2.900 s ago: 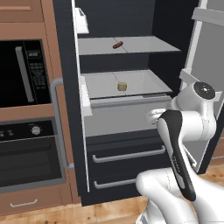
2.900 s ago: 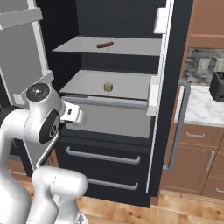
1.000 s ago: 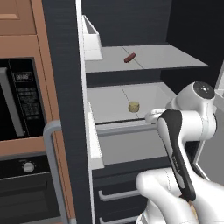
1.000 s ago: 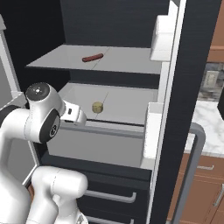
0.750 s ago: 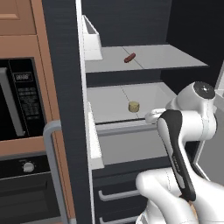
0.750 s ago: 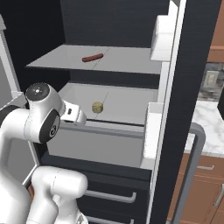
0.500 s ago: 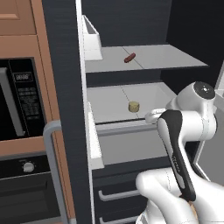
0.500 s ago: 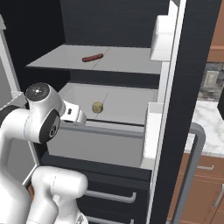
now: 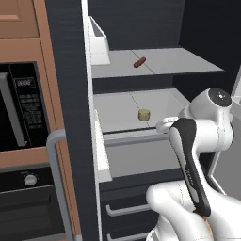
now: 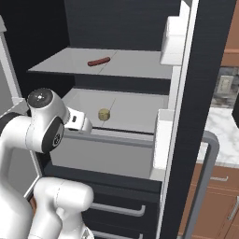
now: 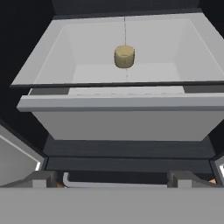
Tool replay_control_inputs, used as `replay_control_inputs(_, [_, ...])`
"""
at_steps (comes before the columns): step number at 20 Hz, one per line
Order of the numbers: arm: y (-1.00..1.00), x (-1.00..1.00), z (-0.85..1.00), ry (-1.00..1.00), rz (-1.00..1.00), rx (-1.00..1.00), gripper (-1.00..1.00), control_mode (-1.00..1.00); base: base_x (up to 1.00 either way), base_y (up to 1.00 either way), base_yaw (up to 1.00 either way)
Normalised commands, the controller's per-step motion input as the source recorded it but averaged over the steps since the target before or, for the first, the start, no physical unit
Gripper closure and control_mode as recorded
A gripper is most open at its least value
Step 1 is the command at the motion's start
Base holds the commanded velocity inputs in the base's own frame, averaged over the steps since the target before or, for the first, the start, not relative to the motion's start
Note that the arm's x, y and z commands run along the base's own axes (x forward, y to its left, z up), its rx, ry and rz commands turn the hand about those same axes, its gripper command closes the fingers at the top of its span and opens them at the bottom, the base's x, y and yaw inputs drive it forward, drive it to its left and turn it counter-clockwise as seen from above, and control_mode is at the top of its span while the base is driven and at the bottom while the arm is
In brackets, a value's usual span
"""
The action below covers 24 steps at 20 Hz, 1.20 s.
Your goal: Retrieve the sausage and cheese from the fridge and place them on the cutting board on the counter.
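The cheese (image 11: pixel 124 56) is a small tan-yellow chunk with a flat top and rounded sides, sitting alone on the fridge's middle shelf, near the middle of that shelf and a little back from its front edge. The sausage (image 9: pixel 139 62) is a short reddish-brown cylinder with rounded ends, lying slantwise on the top shelf, toward that shelf's back half. Both rest untouched inside the open fridge (image 9: pixel 70 94).

Over the last second nothing has shifted; the base had rolled in closer before that, and the shelves now loom large in both base views. That suggests the approach drive is finished and the reach for the first item has not begun.

The gripper (image 10: pixel 88 125) hovers well short of the middle shelf, higher than the cheese and tilted down toward the drawer front below it. Its jaws stand fully apart and hold nothing.

To the left of the fridge, a black oven (image 9: pixel 23 117) sits in wood cabinetry.
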Motion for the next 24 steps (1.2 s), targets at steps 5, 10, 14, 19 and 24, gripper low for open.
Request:
replay_control_inputs(5, [0.0,0.0,0.0,0.0,0.0,0.0,-1.0,1.0,0.0,0.0,0.0])
replay_control_inputs(10, [0.0,0.0,0.0,0.0,0.0,0.0,-1.0,1.0,0.0,0.0,0.0])
replay_control_inputs(14, [0.0,0.0,0.0,0.0,0.0,0.0,-1.0,-1.0,0.0,0.0,0.0])
replay_control_inputs(19, [0.0,0.0,0.0,0.0,0.0,0.0,-1.0,-1.0,0.0,0.0,0.0])
replay_control_inputs(24, [0.0,-0.03,0.0,0.0,0.0,0.0,-1.0,-1.0,0.0,0.0,0.0])
